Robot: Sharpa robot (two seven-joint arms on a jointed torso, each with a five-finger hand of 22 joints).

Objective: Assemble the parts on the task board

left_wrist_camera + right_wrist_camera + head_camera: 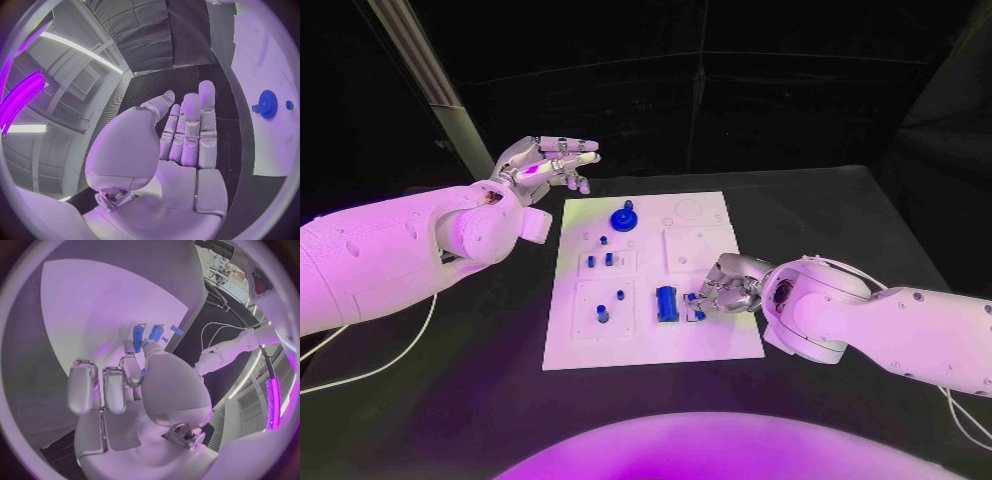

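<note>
1. On the black table (848, 215) lies the white task board (651, 300), the landmark for everything below.
2. At the board's near right part, the right hand (728, 285) is raised above the plate with its fingers curled down. In the right wrist view the thumb and a finger of this hand (134, 375) close together just behind a small blue part (145, 343); whether the part is truly pinched or only touched I cannot tell.
3. Just beside that hand, toward the board's middle, one thick blue cylinder lies in a holder. The right wrist view shows it as one of two upright-looking blue pieces (138, 337) right in front of the fingertips, with a smaller blue piece (177, 330) a little beyond them.
4. At the board's far end sits a blue gear (625, 217), also seen at the board's edge in the left wrist view (269, 104), with a small blue peg (289, 105) just beside it.
5. Between the gear and the near edge, on the board's left half, several small blue pegs (599, 261) stand in square recesses; another pair (607, 304) stands closer to the near edge.
6. Off the board's far left corner, the left hand (548, 163) hovers above the table. Its fingers (190, 130) are stretched out straight and close together, the palm bare, holding nothing.
</note>
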